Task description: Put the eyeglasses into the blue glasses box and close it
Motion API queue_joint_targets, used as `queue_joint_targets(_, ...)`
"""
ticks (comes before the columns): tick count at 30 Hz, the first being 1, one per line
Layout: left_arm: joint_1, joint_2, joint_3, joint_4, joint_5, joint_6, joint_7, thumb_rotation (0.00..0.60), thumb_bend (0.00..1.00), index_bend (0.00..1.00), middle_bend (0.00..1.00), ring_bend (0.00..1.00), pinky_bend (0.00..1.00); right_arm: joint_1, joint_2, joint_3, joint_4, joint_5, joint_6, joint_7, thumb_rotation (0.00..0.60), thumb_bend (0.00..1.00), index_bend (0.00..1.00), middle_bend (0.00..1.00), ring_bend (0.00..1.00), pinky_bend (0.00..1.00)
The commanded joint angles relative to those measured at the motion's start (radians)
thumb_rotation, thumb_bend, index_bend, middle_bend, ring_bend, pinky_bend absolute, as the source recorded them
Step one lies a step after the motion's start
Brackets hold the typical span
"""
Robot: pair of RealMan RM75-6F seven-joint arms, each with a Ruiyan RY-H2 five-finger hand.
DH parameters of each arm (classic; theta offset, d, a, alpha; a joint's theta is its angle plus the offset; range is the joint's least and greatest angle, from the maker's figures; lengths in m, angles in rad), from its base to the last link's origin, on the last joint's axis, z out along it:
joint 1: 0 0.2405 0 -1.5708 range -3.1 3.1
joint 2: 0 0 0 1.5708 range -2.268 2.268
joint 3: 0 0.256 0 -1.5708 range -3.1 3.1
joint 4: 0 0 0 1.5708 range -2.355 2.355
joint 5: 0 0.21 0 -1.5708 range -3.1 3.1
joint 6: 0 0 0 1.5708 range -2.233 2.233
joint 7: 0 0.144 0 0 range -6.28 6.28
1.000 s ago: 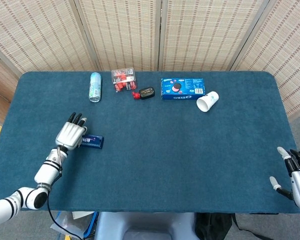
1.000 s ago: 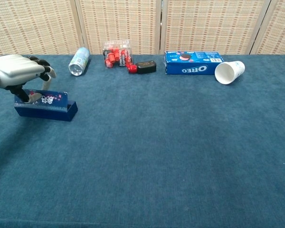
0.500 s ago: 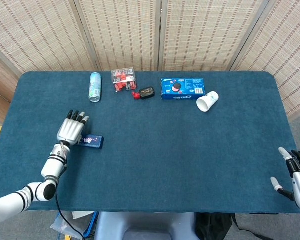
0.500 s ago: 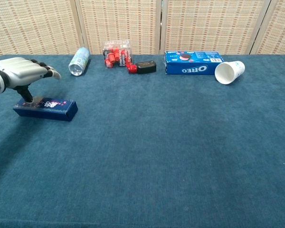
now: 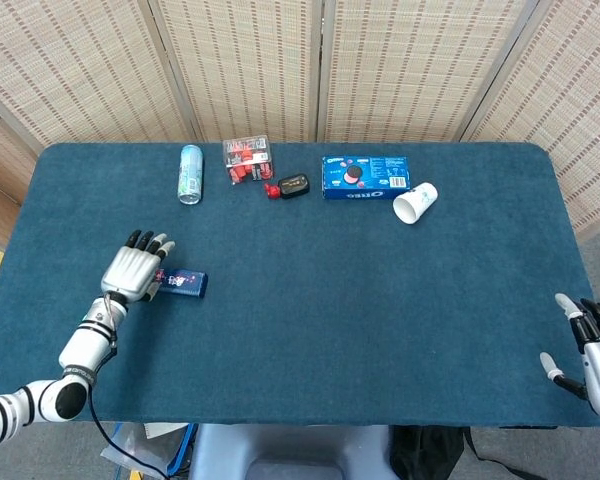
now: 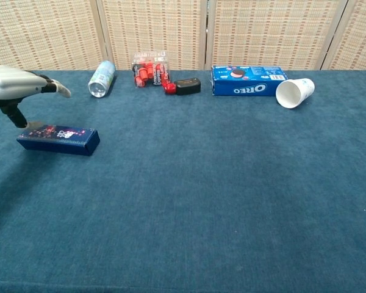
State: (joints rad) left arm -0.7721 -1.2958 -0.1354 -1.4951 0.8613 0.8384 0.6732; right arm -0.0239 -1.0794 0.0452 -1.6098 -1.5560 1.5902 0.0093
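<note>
The blue glasses box [image 5: 185, 284] [image 6: 60, 139] lies flat and closed on the left part of the blue table. No eyeglasses show in either view. My left hand [image 5: 135, 268] [image 6: 15, 85] hovers over the box's left end with its fingers spread, and its thumb points down just above that end. It holds nothing. My right hand [image 5: 592, 358] sits at the table's near right corner, fingers apart and empty; the chest view does not show it.
Along the back lie a tipped can [image 5: 190, 173] [image 6: 101, 79], a clear case of red batteries [image 5: 247, 158] [image 6: 150, 68], a small black object [image 5: 293, 185] [image 6: 187, 86], an Oreo box [image 5: 365, 176] [image 6: 249, 80] and a tipped paper cup [image 5: 415, 203] [image 6: 294, 93].
The box's lid, tilted up a second ago, now lies flat. My left hand has lifted off the box. My right hand has stayed put.
</note>
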Motion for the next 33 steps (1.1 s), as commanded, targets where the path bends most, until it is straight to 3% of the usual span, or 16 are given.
queue_joint_targets(1, -0.009, -0.006, 0.028, -0.003, -0.018, -0.018, 0.003, 0.600, 0.38, 0.09, 0.00, 0.00, 0.00, 0.000, -0.001, 0.000, 0.002, -0.002, 0.001, 0.002, 0.600, 0.28, 0.07, 0.19, 0.10, 0.15)
queue_joint_targets(12, -0.075, -0.116, 0.048, 0.119, -0.112, -0.038, 0.045, 0.600, 0.38, 0.03, 0.00, 0.00, 0.00, -0.009, 0.000, -0.001, 0.010, 0.005, 0.009, 0.012, 0.600, 0.28, 0.07, 0.19, 0.10, 0.15)
queue_joint_targets(27, -0.112, -0.178, 0.069, 0.202, -0.164, -0.032, 0.048, 0.600, 0.38, 0.38, 0.00, 0.00, 0.00, -0.007, 0.001, 0.003, 0.015, 0.013, 0.001, 0.018, 0.600, 0.28, 0.07, 0.19, 0.10, 0.15)
queue_joint_targets(29, -0.110, -0.171, 0.069, 0.193, -0.165, -0.028, 0.038, 0.600, 0.38, 0.37, 0.00, 0.00, 0.00, -0.005, 0.001, 0.004, 0.014, 0.013, -0.001, 0.017, 0.600, 0.28, 0.07, 0.19, 0.10, 0.15)
queue_joint_targets(33, -0.101, -0.146, 0.066, 0.155, -0.163, -0.011, 0.017, 0.600, 0.37, 0.17, 0.00, 0.00, 0.00, -0.002, 0.002, 0.006, 0.013, 0.015, -0.005, 0.015, 0.600, 0.28, 0.07, 0.19, 0.10, 0.15)
